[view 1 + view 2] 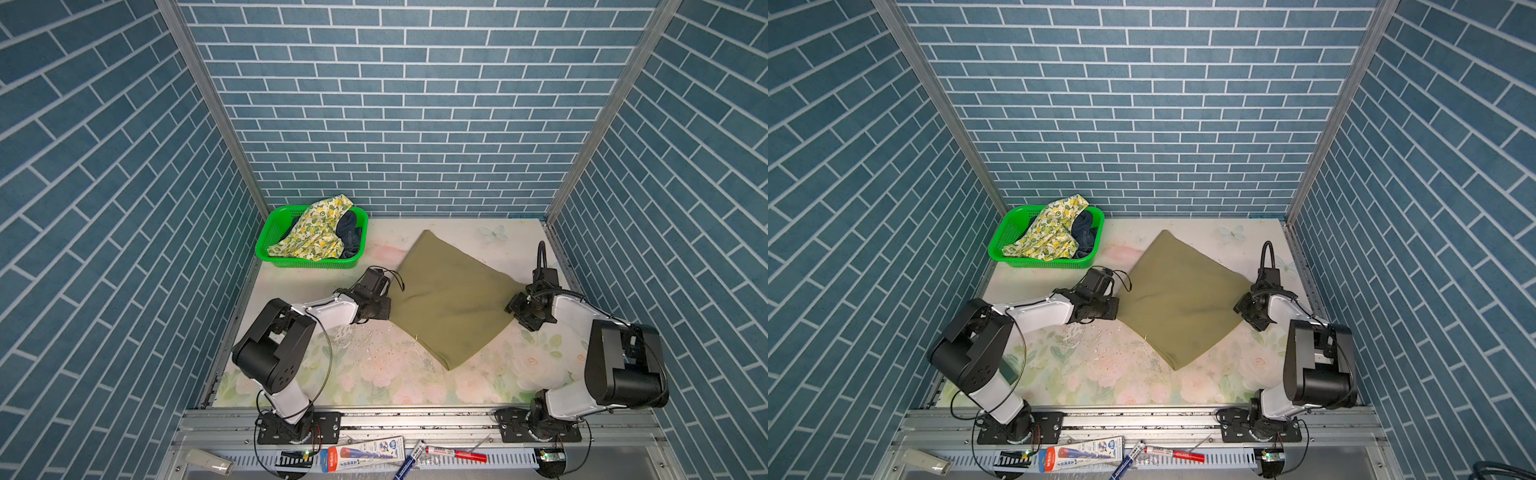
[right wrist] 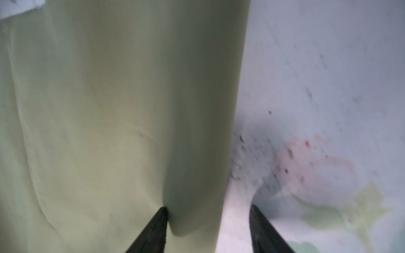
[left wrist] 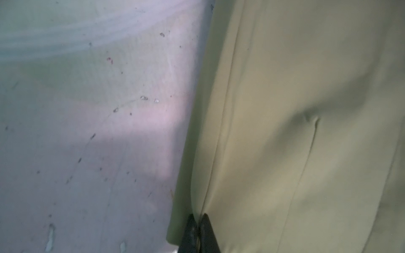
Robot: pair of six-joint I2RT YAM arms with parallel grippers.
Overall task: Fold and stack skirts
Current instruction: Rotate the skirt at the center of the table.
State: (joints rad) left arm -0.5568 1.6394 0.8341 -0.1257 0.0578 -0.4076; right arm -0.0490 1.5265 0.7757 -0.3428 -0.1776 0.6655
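Far left on the desk (image 1: pixel 374 374), seen in both top views and from neither wrist: green mesh basket (image 1: pixel 270 232), holding the lemon-print skirt (image 1: pixel 316 232), draped up over the far rim, and the navy denim skirt (image 1: pixel 351 235), bunched against the right wall.

Just right of the basket and nearer: left gripper (image 1: pixel 388 307), set at the left corner of the olive-khaki skirt (image 1: pixel 449 299). From above, tips hidden under the wrist housing. Up close from the left wrist (image 3: pixel 198 219): black tips pressed together, a ridge of the skirt's edge pinched between them, cloth (image 3: pixel 285 131) pulled into a long crease running away from the grip.

Mid-desk: olive-khaki skirt lying flat as a diamond, one corner far, one near, well apart from the basket.

At the diamond's right corner: right gripper (image 1: pixel 514 307). From above, spread of the tips hard to read. From the right wrist (image 2: pixel 208 210): jaws apart, astride the skirt's edge, one fingertip (image 2: pixel 161 215) denting the cloth (image 2: pixel 98 109), the other on bare floral desk beyond it; nothing clamped.
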